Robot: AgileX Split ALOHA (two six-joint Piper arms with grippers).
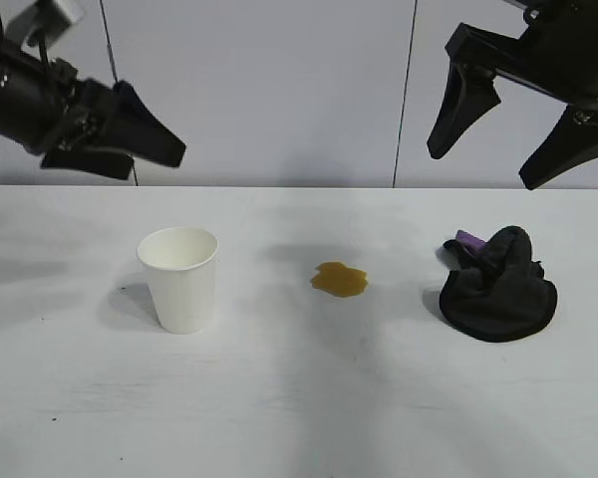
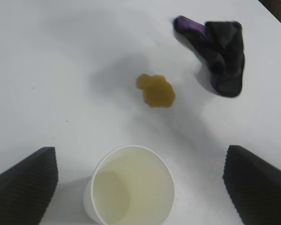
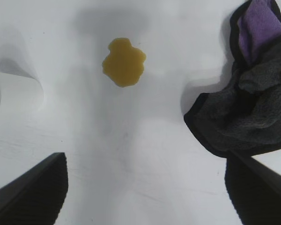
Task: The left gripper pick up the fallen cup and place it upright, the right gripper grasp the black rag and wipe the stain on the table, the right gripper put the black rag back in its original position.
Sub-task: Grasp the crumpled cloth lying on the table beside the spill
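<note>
The white paper cup stands upright on the white table, left of centre; it also shows in the left wrist view and at the edge of the right wrist view. The yellowish-brown stain lies mid-table. The black rag with a purple patch lies in a mound at the right. My left gripper is open and empty, raised above and behind the cup. My right gripper is open and empty, high above the rag. The stain and rag show in the right wrist view.
A grey panelled wall stands behind the table's back edge.
</note>
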